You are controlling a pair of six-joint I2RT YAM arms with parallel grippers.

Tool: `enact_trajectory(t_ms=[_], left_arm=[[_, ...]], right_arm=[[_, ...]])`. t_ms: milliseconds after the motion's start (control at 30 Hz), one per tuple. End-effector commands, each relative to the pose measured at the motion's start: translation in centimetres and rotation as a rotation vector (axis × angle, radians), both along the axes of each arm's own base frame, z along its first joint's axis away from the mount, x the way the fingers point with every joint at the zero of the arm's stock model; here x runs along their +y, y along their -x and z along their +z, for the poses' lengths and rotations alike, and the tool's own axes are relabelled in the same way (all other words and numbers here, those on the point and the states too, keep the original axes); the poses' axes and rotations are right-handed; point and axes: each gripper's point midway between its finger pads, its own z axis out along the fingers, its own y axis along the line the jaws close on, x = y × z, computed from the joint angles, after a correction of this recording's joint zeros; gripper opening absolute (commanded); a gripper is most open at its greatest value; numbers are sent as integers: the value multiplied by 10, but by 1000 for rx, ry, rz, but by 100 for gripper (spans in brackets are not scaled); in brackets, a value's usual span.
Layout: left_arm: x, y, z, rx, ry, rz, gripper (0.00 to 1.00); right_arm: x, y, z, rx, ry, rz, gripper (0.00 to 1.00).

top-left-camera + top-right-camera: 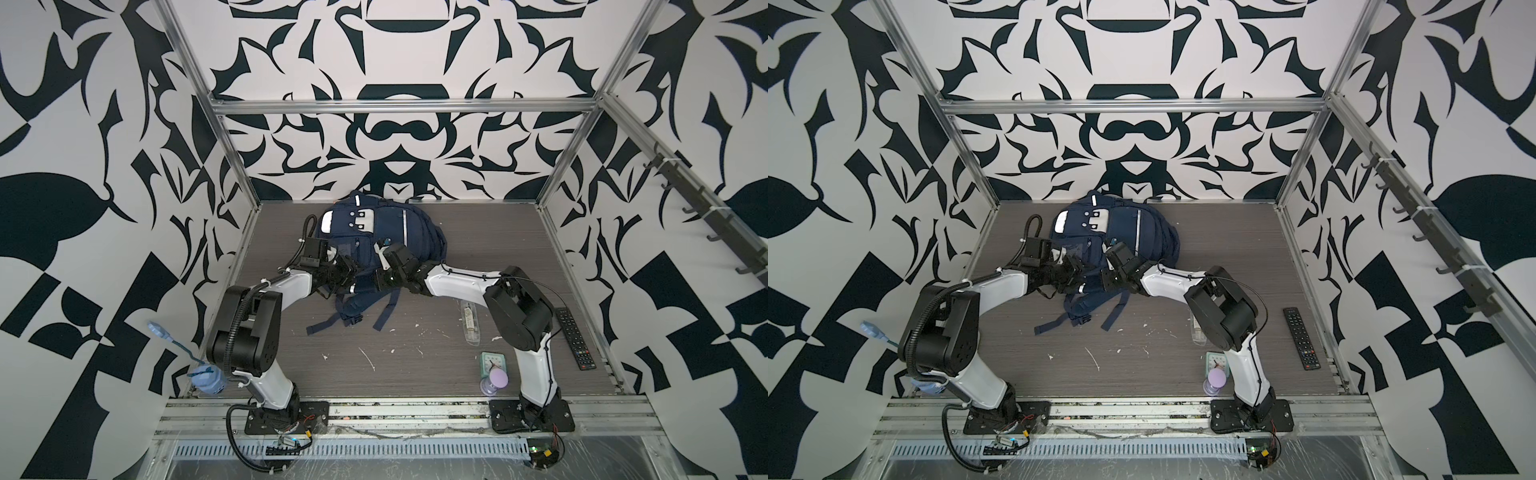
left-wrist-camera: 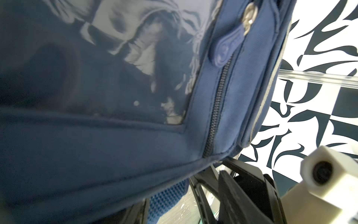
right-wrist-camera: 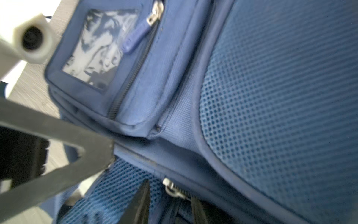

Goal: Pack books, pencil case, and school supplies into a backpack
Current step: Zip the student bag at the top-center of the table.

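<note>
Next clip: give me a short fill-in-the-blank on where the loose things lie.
1. The clear packet lies on the ____, not in the backpack.
2. The remote lies along that surface's ____ edge.
3. The purple hourglass thing stands right by the mint-green ____.

Missing words: table; right; clock.
</note>
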Motion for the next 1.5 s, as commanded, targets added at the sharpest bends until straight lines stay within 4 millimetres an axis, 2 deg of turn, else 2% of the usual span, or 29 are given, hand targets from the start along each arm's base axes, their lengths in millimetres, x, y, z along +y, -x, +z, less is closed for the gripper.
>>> enact_trajectory(t_ms=[0,433,700,967,1167,1333,1467], left_arm=[[1,3,-10,29,6,4,58],[4,-2,-23,48,-12,9,58],[15,-11,-26,48,-21,36,58],[25,-17,-30,48,-45,75,58],[29,-25,-33,50,-52,101,57],[32,-32,-32,46,-54,122,51],[36,-39,-29,32,-59,140,39]], right_arm=[[5,-13,15,-68,-15,12,37],[-5,-15,12,-101,55,16,28],[-16,-5,25,-116,72,32,15],[-25,5,30,-98,103,45,13],[-28,13,27,-73,121,74,7],[-28,24,28,-42,122,111,5],[-34,31,29,-27,132,117,2]])
